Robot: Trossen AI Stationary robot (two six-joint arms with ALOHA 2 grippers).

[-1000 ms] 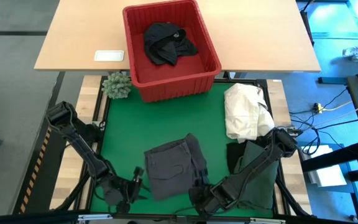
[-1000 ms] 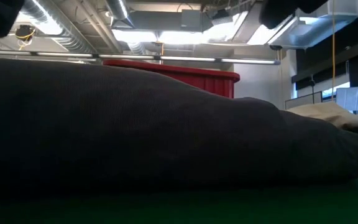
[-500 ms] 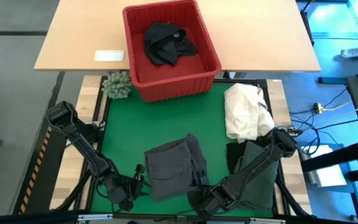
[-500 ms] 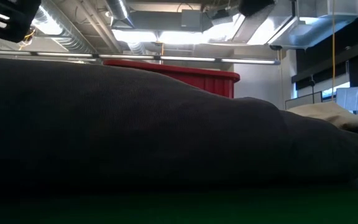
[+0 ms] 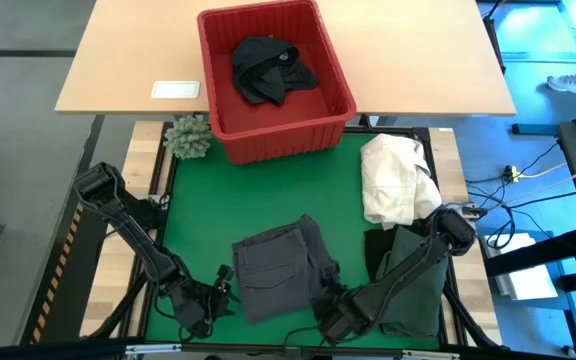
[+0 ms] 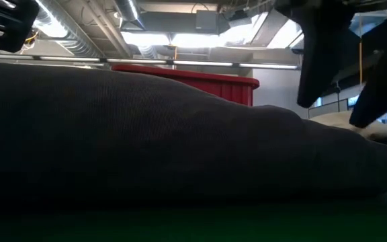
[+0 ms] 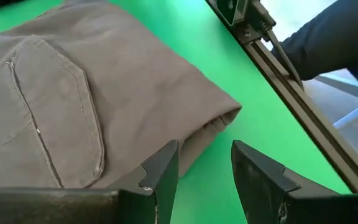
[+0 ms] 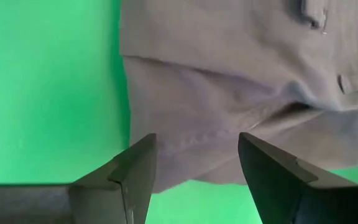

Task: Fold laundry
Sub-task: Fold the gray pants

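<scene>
A dark grey folded garment (image 5: 280, 265) lies flat on the green mat (image 5: 228, 200), a sewn pocket (image 7: 55, 106) facing up. My left gripper (image 7: 204, 155) hovers open at its near left corner (image 7: 225, 112), fingers over bare mat. My right gripper (image 8: 194, 149) stands open above the garment's near right edge (image 8: 166, 149), one finger on either side of it; whether it touches, I cannot tell. In the low view the garment (image 6: 166, 141) fills the frame, with the right fingers (image 6: 324, 60) above it. A black garment (image 5: 268, 68) lies in the red basket (image 5: 218, 110).
A dark green garment (image 5: 413, 285) lies under my right arm at the mat's right. A cream-white cloth heap (image 5: 396, 180) sits behind it. A small plant (image 5: 188, 137) and a white card (image 5: 176, 89) are at the far left. Black frame rails (image 7: 291, 93) edge the mat.
My right gripper has come down toward the grey garment's near right edge and shifted slightly toward the far edge; its fingers now show in the low view above the cloth. The garment has stayed as it lay.
</scene>
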